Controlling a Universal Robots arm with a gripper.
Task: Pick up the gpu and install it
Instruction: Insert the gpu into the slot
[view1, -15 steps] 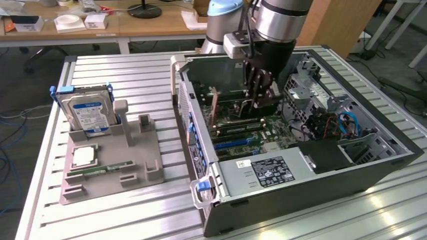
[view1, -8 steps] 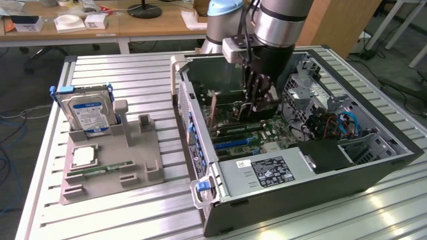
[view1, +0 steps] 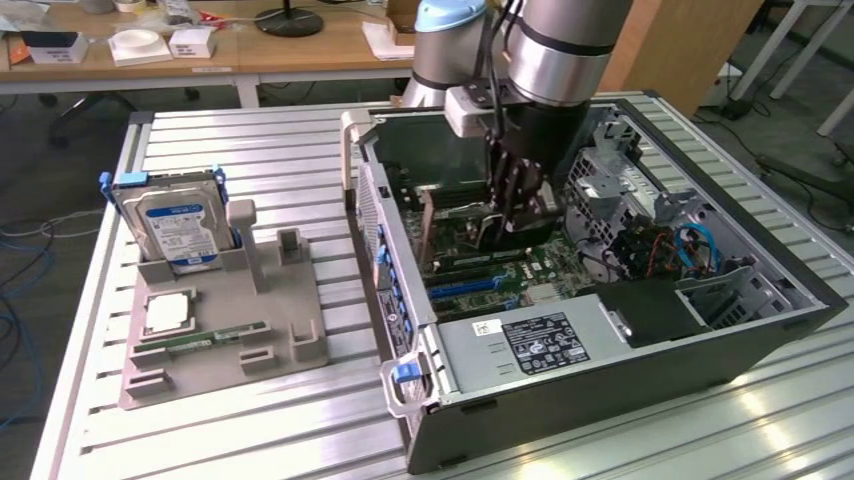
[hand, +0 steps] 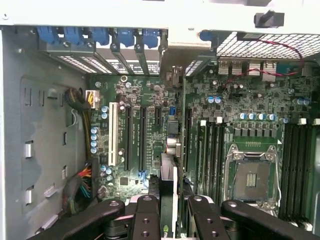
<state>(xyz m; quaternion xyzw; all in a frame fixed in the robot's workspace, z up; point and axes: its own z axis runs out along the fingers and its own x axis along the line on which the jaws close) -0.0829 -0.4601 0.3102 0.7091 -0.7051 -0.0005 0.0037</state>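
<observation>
My gripper (view1: 514, 215) reaches down into the open computer case (view1: 747, 320), with the arm coming from above. It is shut on the gpu (view1: 467, 213), a thin dark card held on edge above the green motherboard (view1: 514, 275). In the wrist view the gpu (hand: 168, 172) shows edge-on between the two black fingers (hand: 146, 215) of the gripper (hand: 172, 202). Its far end reaches toward the rear slot openings (hand: 125, 57). The card hangs over the area between the long expansion slots (hand: 142, 137) and the memory slots (hand: 210, 150); I cannot tell whether its edge touches a slot.
A grey fixture (view1: 267, 340) on the slatted table at the exterior view's left holds a blue-labelled hard drive (view1: 174, 225), a processor (view1: 167, 315) and a green memory stick (view1: 200, 340). Inside the case are the power supply (view1: 534, 345), drive cage (view1: 727, 295), cables (hand: 82, 187) and empty CPU socket (hand: 252, 172).
</observation>
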